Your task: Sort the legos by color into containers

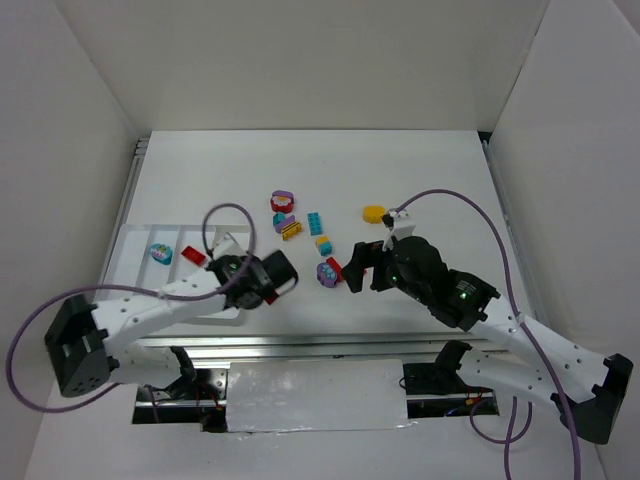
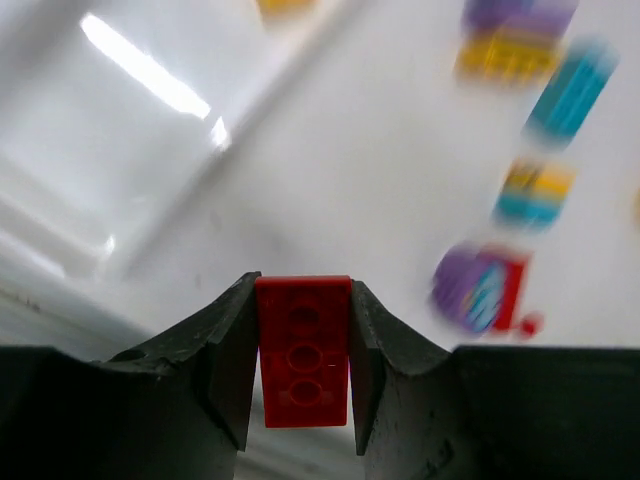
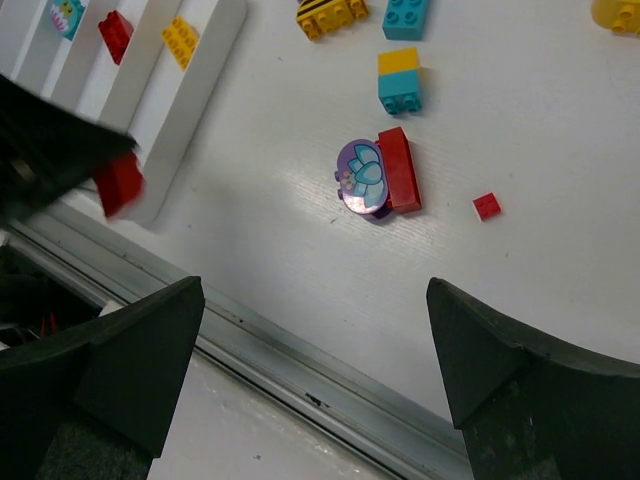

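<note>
— Why's the left end effector (image 2: 305, 365) clamped like that?
— It's gripping a flat red brick (image 2: 303, 350), hollow underside showing, at the edge of the tray (image 1: 130, 232); blur hides which slot. The right end effector (image 3: 320, 345) gapes wide, empty.
— And the rest?
— Loose legos (image 1: 300, 228) scattered mid-counter (image 1: 420, 170), beyond.
</note>
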`<state>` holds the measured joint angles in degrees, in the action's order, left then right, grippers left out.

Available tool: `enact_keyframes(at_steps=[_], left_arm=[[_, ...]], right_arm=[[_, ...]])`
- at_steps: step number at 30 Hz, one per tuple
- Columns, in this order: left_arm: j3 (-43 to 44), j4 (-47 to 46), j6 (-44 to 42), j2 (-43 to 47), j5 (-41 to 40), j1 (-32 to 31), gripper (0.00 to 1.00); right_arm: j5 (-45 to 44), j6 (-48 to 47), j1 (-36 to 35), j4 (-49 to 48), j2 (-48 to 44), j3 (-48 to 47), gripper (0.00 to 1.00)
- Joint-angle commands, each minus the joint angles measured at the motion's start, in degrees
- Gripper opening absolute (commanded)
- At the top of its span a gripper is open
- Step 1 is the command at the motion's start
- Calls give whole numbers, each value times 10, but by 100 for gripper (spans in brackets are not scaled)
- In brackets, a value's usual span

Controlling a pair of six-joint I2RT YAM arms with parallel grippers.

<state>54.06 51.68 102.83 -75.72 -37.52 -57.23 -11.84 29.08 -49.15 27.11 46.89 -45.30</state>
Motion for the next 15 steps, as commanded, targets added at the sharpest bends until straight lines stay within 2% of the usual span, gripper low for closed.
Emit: enact_keyframes(at_steps=[1,2,3,5,6,9,11,15], left_arm=[[6,26,-144,99,-63,145,0],[-6,-10,-171,113,-56,181,0],[-9,-18,-190,124,-35,249,0],[-12,-28,-233,137,-28,305,0],[-12,-28,-246,131,-23,358,0],[-21,-56,-289,96,25,459,0],[-34,-71,-302,74,52,510,0],[-60,-103,-302,30,60,536,0]], right_arm=[[-12,-10,3,-9,12,-10,100],[-10,-10,4,-12,19,-10,100],[-4,-10,5,-18,22,-10,100],[1,-11,6,-27,34,-10,100],[6,-10,10,-30,37,-8,100],[11,-12,11,-39,63,-10,100],[13,-11,11,-44,72,-12,100],[20,-14,13,-55,93,-8,100]])
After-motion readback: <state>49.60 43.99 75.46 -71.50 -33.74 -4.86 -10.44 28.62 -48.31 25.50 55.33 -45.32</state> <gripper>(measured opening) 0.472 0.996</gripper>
